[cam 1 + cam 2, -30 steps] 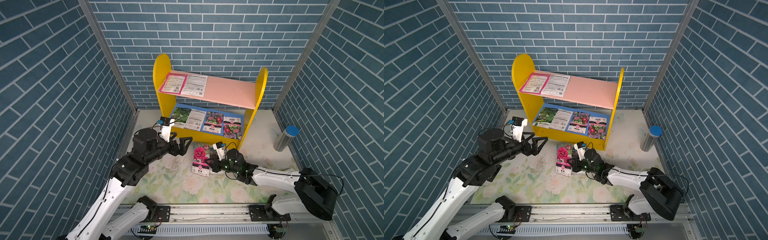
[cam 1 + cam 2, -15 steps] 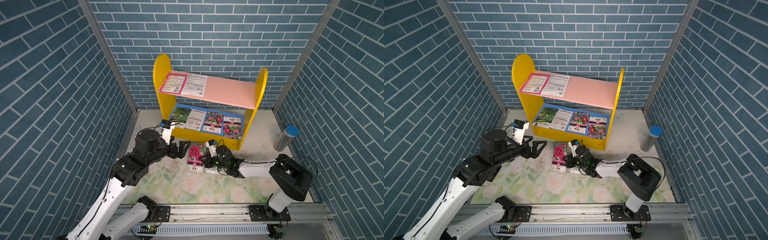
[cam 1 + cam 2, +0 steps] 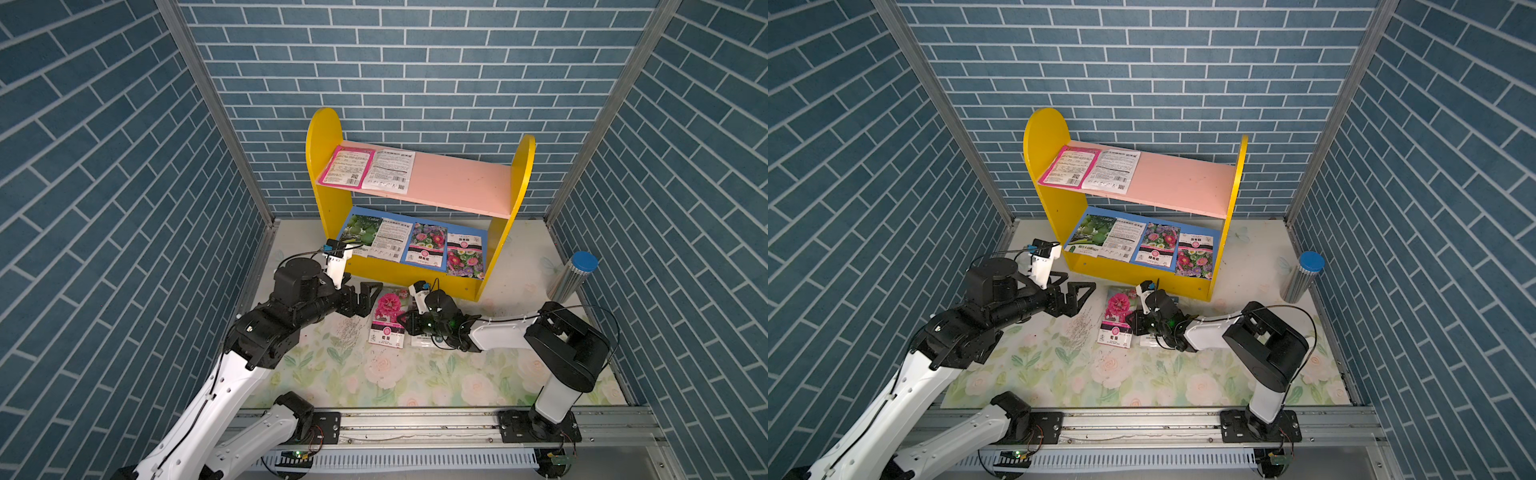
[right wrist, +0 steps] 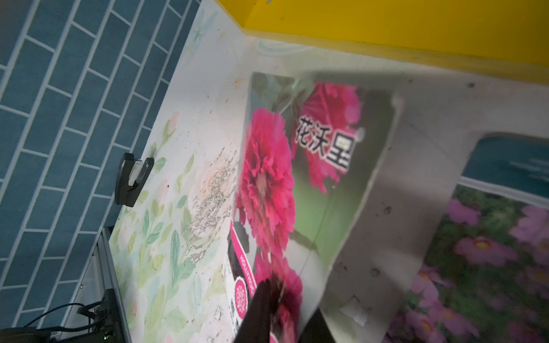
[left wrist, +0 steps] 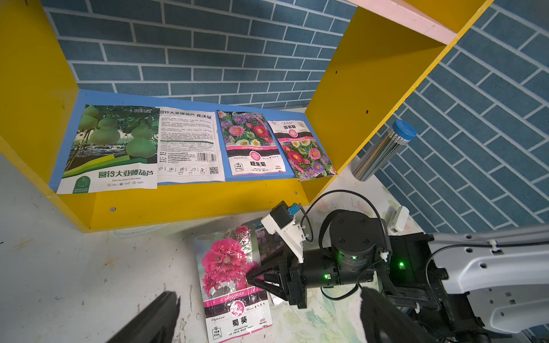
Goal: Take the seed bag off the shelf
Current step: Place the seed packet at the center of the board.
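Your tabletop (image 3: pixel 332 374), walled in blue brick (image 3: pixel 415 62), bore shelf (image 3: pixel 457 183) and seed bag (image 3: pixel 388 318); left tool (image 3: pixel 370 297) gaped; right tool (image 5: pixel 251 277) met the bag, grip unclear.

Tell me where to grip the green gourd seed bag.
Pinch the gourd seed bag by its front edge, which overhangs the blue lower board; come from the open front of the shelf. It lies flat, a yellow panel beside it.
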Action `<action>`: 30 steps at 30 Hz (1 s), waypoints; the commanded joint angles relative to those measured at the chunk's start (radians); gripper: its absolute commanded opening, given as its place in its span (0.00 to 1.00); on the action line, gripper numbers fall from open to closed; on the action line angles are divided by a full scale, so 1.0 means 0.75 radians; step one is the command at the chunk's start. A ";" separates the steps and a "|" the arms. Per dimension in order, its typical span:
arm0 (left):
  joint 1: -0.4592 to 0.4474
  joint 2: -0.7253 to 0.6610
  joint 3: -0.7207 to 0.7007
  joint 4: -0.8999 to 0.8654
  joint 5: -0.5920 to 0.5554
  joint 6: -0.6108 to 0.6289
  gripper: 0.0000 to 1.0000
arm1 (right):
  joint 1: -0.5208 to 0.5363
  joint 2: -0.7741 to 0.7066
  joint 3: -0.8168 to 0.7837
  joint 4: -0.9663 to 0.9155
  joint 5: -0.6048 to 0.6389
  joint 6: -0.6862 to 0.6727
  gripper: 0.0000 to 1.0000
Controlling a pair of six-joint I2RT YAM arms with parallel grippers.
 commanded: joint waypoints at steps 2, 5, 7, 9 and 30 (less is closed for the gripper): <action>-0.004 -0.022 -0.046 0.029 0.005 0.018 1.00 | -0.022 0.057 0.060 -0.081 0.042 -0.050 0.21; -0.005 -0.026 -0.057 0.029 -0.001 0.018 1.00 | -0.032 0.085 0.086 -0.104 0.057 -0.068 0.22; -0.004 -0.028 -0.061 0.027 -0.005 0.020 1.00 | -0.035 0.101 0.105 -0.124 0.073 -0.081 0.26; -0.005 -0.028 -0.065 0.027 -0.004 0.020 1.00 | -0.041 0.105 0.118 -0.150 0.101 -0.095 0.29; -0.004 -0.025 -0.081 0.048 -0.012 0.023 1.00 | 0.174 0.024 0.299 -0.429 0.369 -0.357 0.62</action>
